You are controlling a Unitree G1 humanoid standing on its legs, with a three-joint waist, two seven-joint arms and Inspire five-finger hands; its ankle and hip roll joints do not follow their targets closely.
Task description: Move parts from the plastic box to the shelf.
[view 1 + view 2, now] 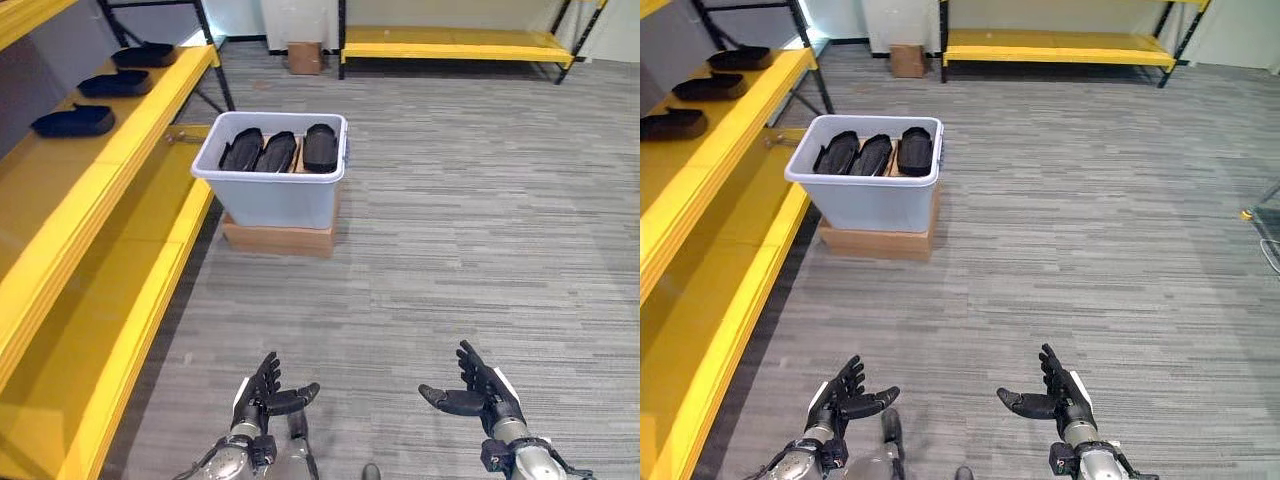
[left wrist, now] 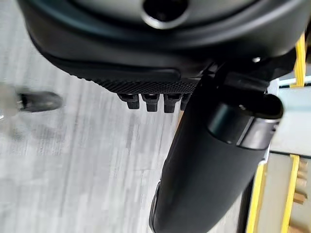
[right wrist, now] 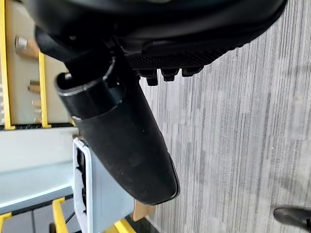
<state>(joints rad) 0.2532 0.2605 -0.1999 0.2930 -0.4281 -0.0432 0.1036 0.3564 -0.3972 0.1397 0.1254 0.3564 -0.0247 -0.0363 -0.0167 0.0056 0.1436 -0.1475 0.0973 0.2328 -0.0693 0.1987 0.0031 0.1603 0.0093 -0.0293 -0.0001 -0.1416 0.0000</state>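
Ahead, plastic box (image 1: 270, 195) on grey floor (image 1: 470, 220); yellow shelf (image 1: 110, 150) beside.

Both head eyes look down at the plastic box (image 1: 270, 185); wrist cameras sit high over grey floor (image 3: 243, 121).

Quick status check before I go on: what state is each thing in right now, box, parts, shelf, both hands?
Plastic box: open, no lid, upright on a flat cardboard base on the floor.
Parts in the box: three dark parts, side by side.
Shelf: three dark parts lying in a row on it.
Left hand: open, holding nothing, high over the floor.
Right hand: open, holding nothing, high over the floor.
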